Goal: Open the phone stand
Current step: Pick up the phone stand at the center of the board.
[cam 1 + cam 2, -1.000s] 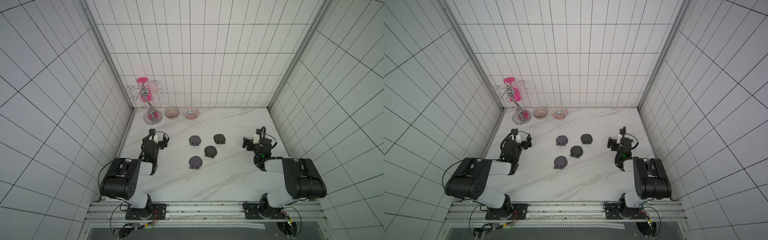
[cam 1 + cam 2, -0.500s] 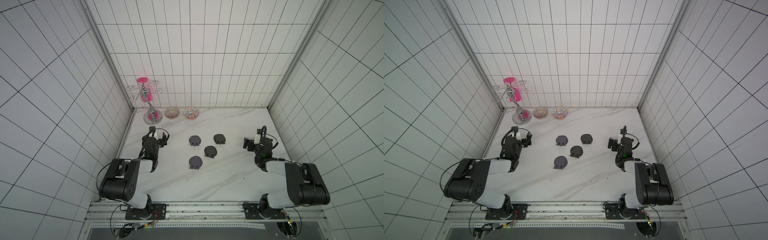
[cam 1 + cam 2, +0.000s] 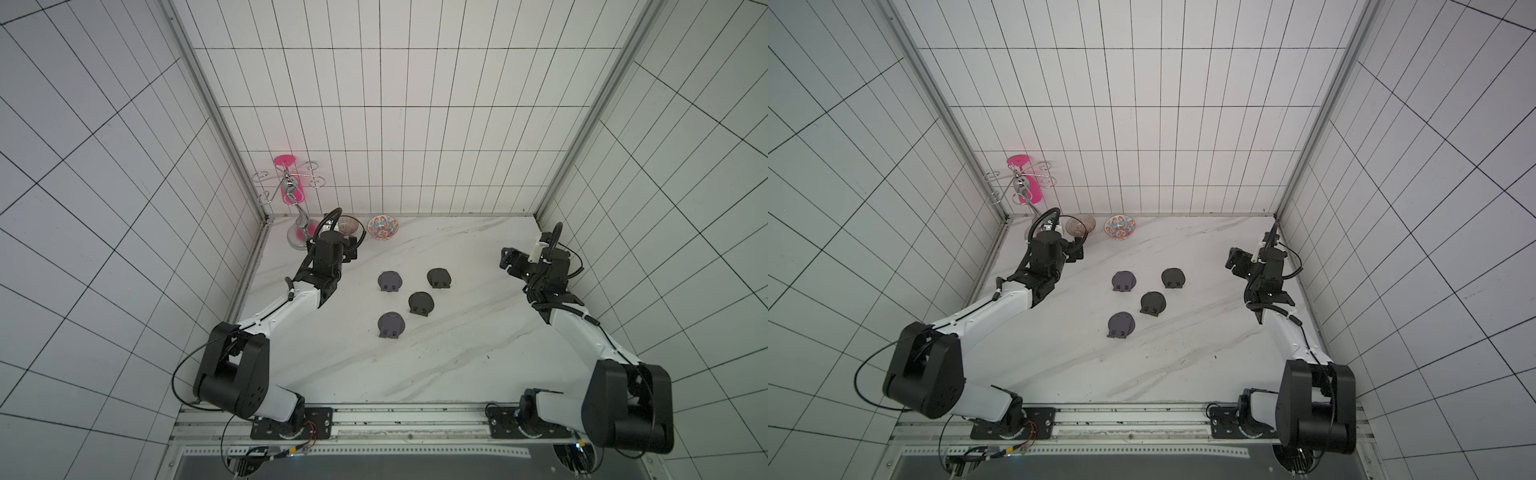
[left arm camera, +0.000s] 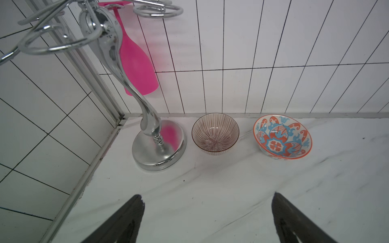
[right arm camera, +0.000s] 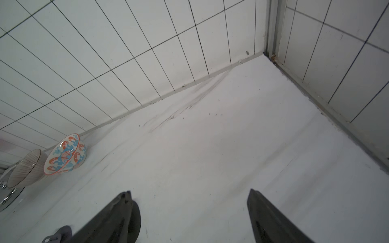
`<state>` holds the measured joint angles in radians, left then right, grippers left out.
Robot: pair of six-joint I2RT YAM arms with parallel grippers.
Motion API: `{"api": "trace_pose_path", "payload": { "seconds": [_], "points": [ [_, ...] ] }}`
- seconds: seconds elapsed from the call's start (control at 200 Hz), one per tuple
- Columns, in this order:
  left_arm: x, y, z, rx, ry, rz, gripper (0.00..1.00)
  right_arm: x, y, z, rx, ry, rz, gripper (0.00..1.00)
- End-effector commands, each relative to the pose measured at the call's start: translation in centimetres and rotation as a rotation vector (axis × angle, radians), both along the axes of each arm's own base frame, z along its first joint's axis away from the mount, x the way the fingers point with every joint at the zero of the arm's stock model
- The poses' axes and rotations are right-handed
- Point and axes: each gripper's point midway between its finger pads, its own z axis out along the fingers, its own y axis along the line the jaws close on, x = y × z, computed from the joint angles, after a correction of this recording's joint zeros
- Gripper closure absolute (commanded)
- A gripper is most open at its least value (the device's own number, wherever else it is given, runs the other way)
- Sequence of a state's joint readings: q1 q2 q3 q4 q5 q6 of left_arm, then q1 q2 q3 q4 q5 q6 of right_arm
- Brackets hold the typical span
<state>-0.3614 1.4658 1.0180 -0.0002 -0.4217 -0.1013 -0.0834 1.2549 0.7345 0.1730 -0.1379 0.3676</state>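
Observation:
Several dark round phone stands lie folded flat mid-table in both top views: a grey one [image 3: 390,281], a black one [image 3: 439,277], a black one [image 3: 421,303] and a grey one [image 3: 390,325]. My left gripper [image 3: 352,250] hovers at the back left near the bowls, well left of the stands, open and empty [image 4: 207,196]. At the right side of the table my right gripper [image 3: 509,261] is open with nothing between its fingers [image 5: 189,191]. The edge of a black stand [image 5: 137,218] shows behind one right finger.
A chrome glass rack [image 3: 298,239] holding a pink glass [image 3: 287,193] stands in the back left corner. A striped bowl [image 4: 215,133] and an orange-blue patterned bowl [image 4: 282,136] sit beside it. Tiled walls enclose the table on three sides.
Both arms have unfolded and stretched toward the back of the table. The left gripper has moved close to the bowls. The right gripper's fingers stand slightly narrower.

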Motion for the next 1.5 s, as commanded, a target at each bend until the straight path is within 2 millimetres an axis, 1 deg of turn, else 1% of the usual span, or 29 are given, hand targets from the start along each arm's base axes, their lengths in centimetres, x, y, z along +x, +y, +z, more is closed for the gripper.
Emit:
{"api": "trace_pose_path", "payload": {
  "seconds": [0.0,0.06,0.095,0.14,0.145,0.195,0.21,0.23,0.255,0.295,0.32,0.355,0.4,0.44,0.505,0.605,0.71,0.735,0.79,0.845,0.935,0.965,1.029,1.064,1.204,1.284,1.319,1.389,1.494],
  "points": [
    [-3.0,-2.3,-1.7,-0.032,0.173,-0.058,0.03,-0.7,2.3,3.6,0.097,0.001,0.071,0.30],
    [-4.2,-4.5,-1.5,-0.071,0.207,-0.136,0.06,-1.0,3.6,4.5,0.120,0.010,0.122,0.33],
    [-5.0,-5.5,-1.5,-0.080,0.226,-0.162,0.06,-1.2,4.5,4.9,0.137,0.017,0.164,0.37],
    [-6.1,-6.9,-1.9,-0.097,0.261,-0.206,0.08,-1.2,5.7,5.3,0.147,0.031,0.209,0.40],
    [-6.3,-7.1,-2.0,-0.098,0.266,-0.213,0.08,-1.3,5.8,5.3,0.148,0.034,0.213,0.40],
    [-7.3,-8.2,-2.4,-0.100,0.295,-0.248,0.11,-1.2,7.0,5.4,0.151,0.061,0.265,0.61],
    [-7.6,-8.4,-2.7,-0.098,0.306,-0.253,0.11,-1.2,7.3,5.3,0.156,0.076,0.281,0.65],
    [-8.0,-8.8,-2.9,-0.102,0.318,-0.267,0.11,-1.2,7.6,5.2,0.161,0.090,0.294,0.69],
    [-8.5,-9.4,-3.1,-0.109,0.333,-0.292,0.13,-1.1,8.0,5.2,0.171,0.108,0.312,0.70],
    [-9.1,-10.1,-3.4,-0.130,0.357,-0.326,0.16,-1.1,8.8,5.0,0.190,0.133,0.354,0.66],
    [-9.4,-10.5,-3.6,-0.145,0.371,-0.348,0.16,-1.1,9.2,4.8,0.202,0.147,0.378,0.61],
    [-9.9,-11.3,-3.9,-0.167,0.392,-0.387,0.20,-1.1,9.9,4.7,0.220,0.160,0.410,0.54],
    [-10.5,-12.0,-4.3,-0.191,0.422,-0.419,0.22,-1.2,10.6,4.3,0.239,0.186,0.434,0.53],
    [-11.2,-12.7,-4.6,-0.216,0.449,-0.458,0.27,-1.5,11.2,3.9,0.251,0.203,0.458,0.52],
    [-12.2,-13.9,-5.3,-0.255,0.501,-0.523,0.28,-2.3,12.8,3.6,0.272,0.229,0.523,0.50],
    [-13.3,-14.4,-6.2,-0.277,0.565,-0.563,0.27,-3.8,15.4,2.9,0.305,0.272,0.607,0.46],
    [-14.1,-14.2,-7.3,-0.280,0.612,-0.555,0.26,-5.5,18.3,1.6,0.354,0.335,0.681,0.35],
    [-14.4,-14.3,-7.6,-0.287,0.620,-0.562,0.26,-5.9,19.0,1.3,0.371,0.349,0.697,0.34],
    [-14.9,-14.5,-8.4,-0.302,0.632,-0.580,0.26,-6.6,20.4,0.0,0.428,0.379,0.728,0.34],
    [-15.1,-14.7,-9.0,-0.319,0.637,-0.585,0.27,-7.1,21.1,-1.2,0.475,0.394,0.742,0.35],
    [-15.1,-15.7,-9.2,-0.360,0.652,-0.614,0.44,-7.6,21.9,-3.3,0.519,0.408,0.740,0.35],
    [-15.0,-16.1,-9.1,-0.375,0.652,-0.625,0.51,-7.7,22.1,-4.0,0.526,0.411,0.735,0.35],
    [-14.8,-16.7,-9.4,-0.389,0.655,-0.639,0.65,-7.5,22.4,-5.1,0.545,0.409,0.725,0.36],
    [-14.7,-17.0,-9.6,-0.393,0.657,-0.644,0.70,-7.3,22.6,-5.5,0.558,0.407,0.721,0.37],
    [-13.9,-18.1,-10.1,-0.395,0.668,-0.661,0.71,-6.0,23.4,-7.6,0.567,0.430,0.713,0.43],
    [-13.2,-18.8,-10.2,-0.389,0.669,-0.667,0.62,-5.5,24.0,-8.8,0.589,0.458,0.722,0.44],
    [-12.9,-19.0,-10.4,-0.390,0.673,-0.666,0.61,-5.3,24.3,-9.1,0.598,0.465,0.721,0.46],
    [-12.4,-19.6,-10.5,-0.398,0.674,-0.672,0.62,-5.1,24.4,-10.0,0.600,0.480,0.715,0.49],
    [-12.0,-20.6,-10.9,-0.418,0.677,-0.691,0.64,-4.9,24.3,-11.1,0.583,0.495,0.703,0.49]
  ]
}}
